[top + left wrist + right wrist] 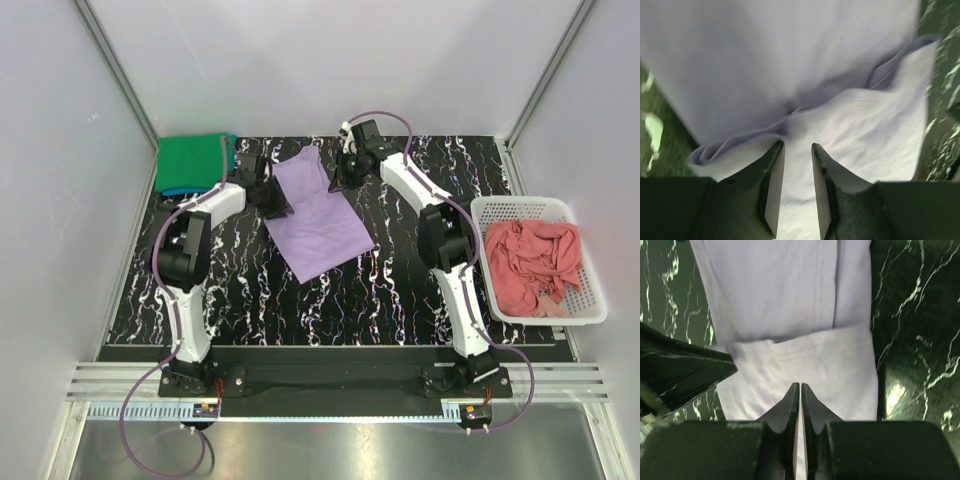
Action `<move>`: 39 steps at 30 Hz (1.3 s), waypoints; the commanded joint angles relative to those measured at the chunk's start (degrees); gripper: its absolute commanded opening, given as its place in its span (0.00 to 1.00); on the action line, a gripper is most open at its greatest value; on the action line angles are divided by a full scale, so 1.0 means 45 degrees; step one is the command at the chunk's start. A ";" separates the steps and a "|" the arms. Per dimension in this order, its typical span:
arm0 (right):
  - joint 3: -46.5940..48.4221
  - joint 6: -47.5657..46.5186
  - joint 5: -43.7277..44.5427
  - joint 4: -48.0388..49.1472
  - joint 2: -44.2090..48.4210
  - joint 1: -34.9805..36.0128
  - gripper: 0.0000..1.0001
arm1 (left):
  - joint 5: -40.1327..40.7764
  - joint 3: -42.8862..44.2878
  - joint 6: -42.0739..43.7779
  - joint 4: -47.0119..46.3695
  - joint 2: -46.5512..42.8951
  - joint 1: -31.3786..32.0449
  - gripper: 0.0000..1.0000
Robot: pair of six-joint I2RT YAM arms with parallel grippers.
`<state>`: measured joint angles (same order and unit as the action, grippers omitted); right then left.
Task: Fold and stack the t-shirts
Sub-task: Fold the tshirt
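The light purple t-shirt (322, 228) lies spread on the black, white-veined tabletop (400, 290), a little to the far side of its middle, set at a slant with its near corner pointing toward the arms. Both arms reach to its far end. The left hand (272, 198) sits at the shirt's far left edge. In its wrist view the two fingers (771, 172) stand a narrow gap apart, purple cloth fills that gap, and a bunched fold runs across just beyond the tips, with the hand opening over the shirt. The right hand (338, 180) is at the far right edge of the same shirt, close to the left hand but not touching it. In its wrist view the fingers (812, 407) are all but together, with only a thin pale sliver of cloth between them, holding nothing above the shirt, and the edge of a fold lies beyond the tips. A green t-shirt (190, 160) rests folded at the far left corner of the tabletop, just beside the left arm, with the edge of a blue t-shirt (178, 191) showing under its near side. At the right edge stands a white lattice basket (520, 205), well apart from the purple shirt, and a salmon pink t-shirt (530, 262) lies crumpled inside it.
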<state>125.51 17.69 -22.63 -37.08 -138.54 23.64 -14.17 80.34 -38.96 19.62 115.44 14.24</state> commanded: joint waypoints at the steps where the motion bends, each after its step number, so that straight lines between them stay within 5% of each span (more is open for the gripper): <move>1: 0.1052 0.0443 0.0376 0.0702 -0.0657 0.0020 0.11 | 0.0337 0.1462 0.0356 -0.0141 0.0226 -0.0040 0.34; 9: 0.1871 0.0269 0.1181 -0.0604 -0.0718 -0.0077 0.20 | 0.1859 0.3396 0.1117 0.2082 0.0231 -0.0293 0.36; 12: 0.1313 -0.0570 0.1436 -0.1758 0.0256 -0.0233 0.37 | 0.2641 0.3418 0.1626 0.3155 -0.1250 -0.0293 0.40; 15: -0.0635 -0.1409 0.0484 -0.2364 0.1932 -0.0894 0.54 | 0.1630 0.1339 0.1393 0.3240 -0.3065 -0.0080 0.44; 18: -0.2473 -0.2190 -0.0262 -0.2794 0.2718 -0.1132 0.59 | 0.0868 -0.0852 0.0945 0.2754 -0.4379 0.0253 0.47; 26: -0.4647 -0.3834 -0.2098 -0.3596 0.3306 -0.1951 0.65 | -0.0328 -0.7708 -0.2589 -0.1364 -0.7526 0.1910 0.56; 34: -0.5840 -0.3328 -0.4286 -0.2113 0.2721 -0.2030 0.56 | 0.0200 -0.9238 -0.3919 -0.3538 -0.6767 0.2929 0.58; 39: -0.7011 -0.3014 -0.3529 -0.1741 0.3149 -0.2011 0.52 | 0.0844 -0.9297 -0.3940 -0.2506 -0.7272 0.2929 0.58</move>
<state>96.60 3.20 -37.98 -47.11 -126.28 14.46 -12.97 38.74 -55.22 9.61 84.75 27.33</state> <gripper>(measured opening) 0.522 0.581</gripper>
